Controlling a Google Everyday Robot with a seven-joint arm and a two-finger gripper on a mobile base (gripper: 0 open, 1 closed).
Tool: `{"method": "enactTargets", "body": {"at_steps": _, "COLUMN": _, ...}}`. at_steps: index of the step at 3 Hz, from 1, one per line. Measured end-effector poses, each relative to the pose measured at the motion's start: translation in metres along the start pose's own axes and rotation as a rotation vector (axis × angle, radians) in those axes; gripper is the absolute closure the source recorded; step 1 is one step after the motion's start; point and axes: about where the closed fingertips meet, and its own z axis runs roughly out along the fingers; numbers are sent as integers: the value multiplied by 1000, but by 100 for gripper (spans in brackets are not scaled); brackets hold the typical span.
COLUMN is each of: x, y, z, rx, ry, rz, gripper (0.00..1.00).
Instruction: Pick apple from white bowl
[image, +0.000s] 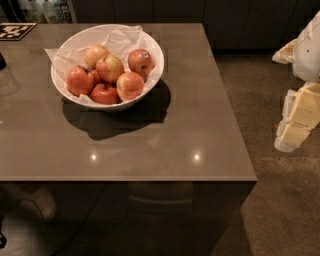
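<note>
Hanging at the right edge, off the glossy brown table (200, 125), the pale yellow-and-white gripper (295, 125), fully open, is best lowered over the pinkish-red streaked round apple (110, 67) seated topmost in the white paper-lined bowl (75, 40)

gripper (292, 131) right of table (200, 125), white bowl (159, 74) — open above

In dim warm light the white bowl (121, 105) casts a dark shadow (125, 121) on the table (205, 95) near two glints (196, 156); the gripper (296, 125), far right, shows pale.
</note>
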Motion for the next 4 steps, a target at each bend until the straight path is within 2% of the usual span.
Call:
{"method": "enactTargets", "body": {"at_steps": 1, "x": -1, "y": 0, "z": -1, "rx": 1, "ry": 0, "rz": -1, "gripper": 0}}
{"method": "enactTargets", "body": {"at_steps": 2, "x": -31, "y": 4, "z": 0, "rx": -22, "ry": 19, "rz": -54, "gripper": 0}}
{"method": "enactTargets", "body": {"at_steps": 4, "x": -113, "y": 9, "z": -4, "rx": -31, "ry": 53, "rz": -220, "gripper": 0}}
